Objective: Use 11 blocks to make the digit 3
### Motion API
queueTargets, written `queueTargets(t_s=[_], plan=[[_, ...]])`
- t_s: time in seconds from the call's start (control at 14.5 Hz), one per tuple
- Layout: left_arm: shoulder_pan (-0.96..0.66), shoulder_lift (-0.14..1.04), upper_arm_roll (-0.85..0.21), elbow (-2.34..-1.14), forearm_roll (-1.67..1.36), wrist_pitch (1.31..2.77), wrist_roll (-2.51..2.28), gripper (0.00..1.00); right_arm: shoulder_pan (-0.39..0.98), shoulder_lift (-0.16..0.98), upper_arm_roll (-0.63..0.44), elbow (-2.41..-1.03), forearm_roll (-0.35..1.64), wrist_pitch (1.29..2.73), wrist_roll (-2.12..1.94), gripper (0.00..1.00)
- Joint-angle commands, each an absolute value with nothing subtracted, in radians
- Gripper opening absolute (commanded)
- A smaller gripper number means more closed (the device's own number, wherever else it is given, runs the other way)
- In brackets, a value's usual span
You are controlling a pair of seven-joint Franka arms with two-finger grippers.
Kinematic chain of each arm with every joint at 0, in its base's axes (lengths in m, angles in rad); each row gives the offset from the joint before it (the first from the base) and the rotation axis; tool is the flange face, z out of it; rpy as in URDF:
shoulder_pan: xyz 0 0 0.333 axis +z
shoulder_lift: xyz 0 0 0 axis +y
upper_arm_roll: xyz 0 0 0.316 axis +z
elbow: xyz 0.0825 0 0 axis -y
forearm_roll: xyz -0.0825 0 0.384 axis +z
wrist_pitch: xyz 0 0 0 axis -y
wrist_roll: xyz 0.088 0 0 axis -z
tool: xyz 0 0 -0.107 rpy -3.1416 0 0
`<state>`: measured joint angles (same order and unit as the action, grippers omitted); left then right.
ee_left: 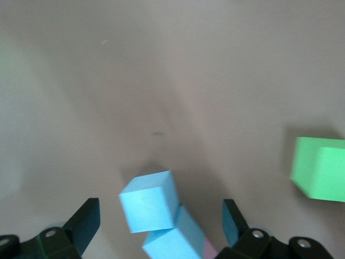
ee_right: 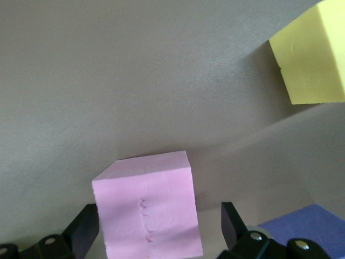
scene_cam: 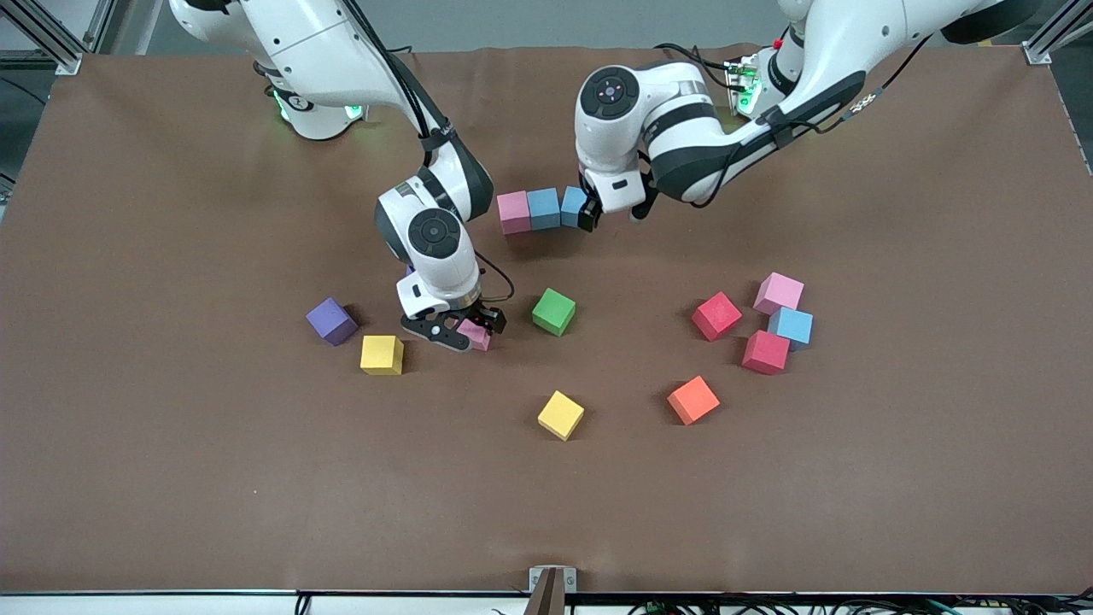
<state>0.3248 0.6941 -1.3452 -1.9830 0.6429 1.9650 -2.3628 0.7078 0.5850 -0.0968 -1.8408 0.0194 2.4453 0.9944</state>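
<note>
- A short row of three touching cubes lies toward the robots' side of the table: a pink cube (scene_cam: 513,212), a blue cube (scene_cam: 543,208) and a second blue cube (scene_cam: 573,206), which sits slightly askew at the row's end toward the left arm.
- The left gripper (scene_cam: 598,213) is high over that end cube, fingers spread wide; in the left wrist view the cube (ee_left: 149,201) sits between the two fingers (ee_left: 84,223), with a gap on each side, so it is not gripped.
- The right gripper (scene_cam: 461,333) is low over another pink cube (scene_cam: 475,334), nearer the camera than the row. Its fingers (ee_right: 86,229) stand open on either side of this cube (ee_right: 146,212), not clamped on it.
- A green cube (scene_cam: 553,311) lies just beside the right gripper, toward the left arm's end.
- A purple cube (scene_cam: 331,321) and a yellow cube (scene_cam: 382,354) lie near each other toward the right arm's end; another purple corner (ee_right: 307,229) shows close by the right gripper in the right wrist view.
- A second yellow cube (scene_cam: 560,415) lies nearer the camera than the green one, and an orange cube (scene_cam: 692,400) lies apart from it toward the left arm's end.
- A loose cluster sits toward the left arm's end: a red cube (scene_cam: 716,315), a third pink cube (scene_cam: 778,293), a third blue cube (scene_cam: 791,326) and a second red cube (scene_cam: 765,352); the last three touch or nearly touch.
- All rest on the brown table (scene_cam: 171,470).
</note>
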Motion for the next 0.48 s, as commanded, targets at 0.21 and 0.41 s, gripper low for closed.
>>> queueTargets(t_s=[0.21, 0.41], plan=[[0.359, 0.675, -1.27, -1.814, 0.683, 1.944, -1.986, 1.0, 0.69, 0.609, -0.084, -1.827, 0.029, 2.471, 0.948, 0.65], [0.35, 0.673, -1.186, -1.674, 0.669, 1.93, -1.754, 1.0, 0.684, 0.607, -0.084, -1.827, 0.032, 2.467, 0.92, 0.27]])
